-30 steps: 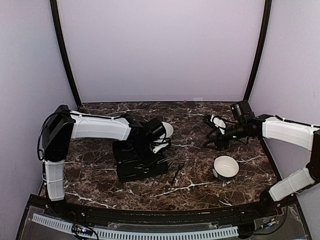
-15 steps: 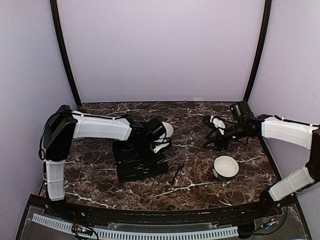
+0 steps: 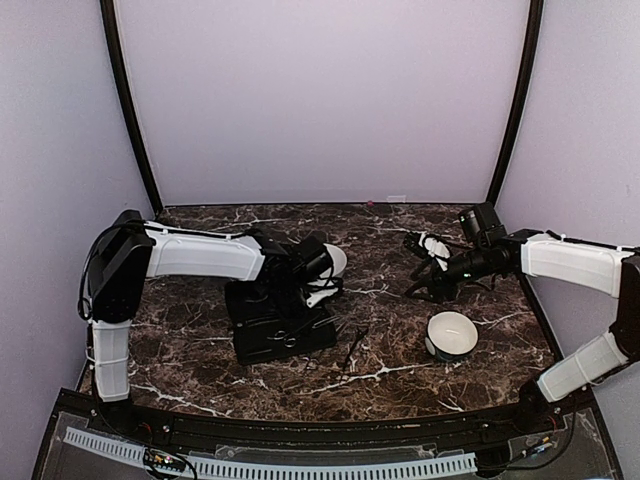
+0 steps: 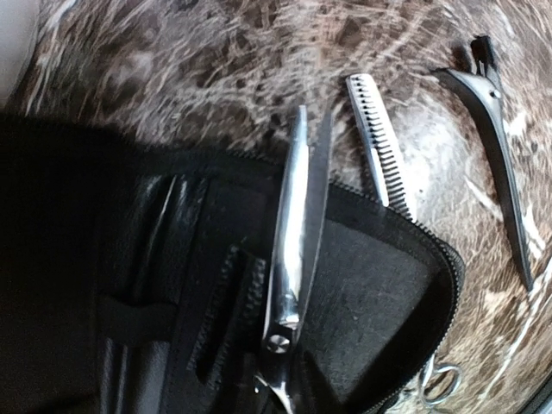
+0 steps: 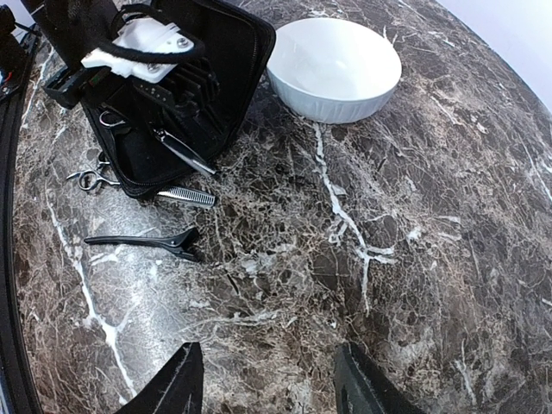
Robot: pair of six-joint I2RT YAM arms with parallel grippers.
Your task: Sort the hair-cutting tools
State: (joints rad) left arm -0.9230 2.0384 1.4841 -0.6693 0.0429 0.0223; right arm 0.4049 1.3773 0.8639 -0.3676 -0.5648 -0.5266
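My left gripper [image 3: 312, 290] hangs low over the open black case [image 3: 262, 335]. A pair of silver scissors [image 4: 291, 241] lies on the case [image 4: 379, 293], running up from right under the gripper, tip past the zip edge. The fingers are lost against the black case. Toothed thinning shears [image 4: 379, 147] lie partly under the case edge, with a black clip [image 4: 500, 155] beside them on the marble. The right wrist view also shows the scissors [image 5: 185, 153], shears [image 5: 185, 197] and clip [image 5: 142, 241]. My right gripper [image 5: 272, 384] is open and empty above bare marble.
One white bowl [image 3: 335, 258] stands just behind the left gripper, also in the right wrist view [image 5: 335, 65]. A second white bowl [image 3: 452, 333] stands at the near right, below my right gripper [image 3: 412, 265]. Black frame posts and pale walls enclose the table.
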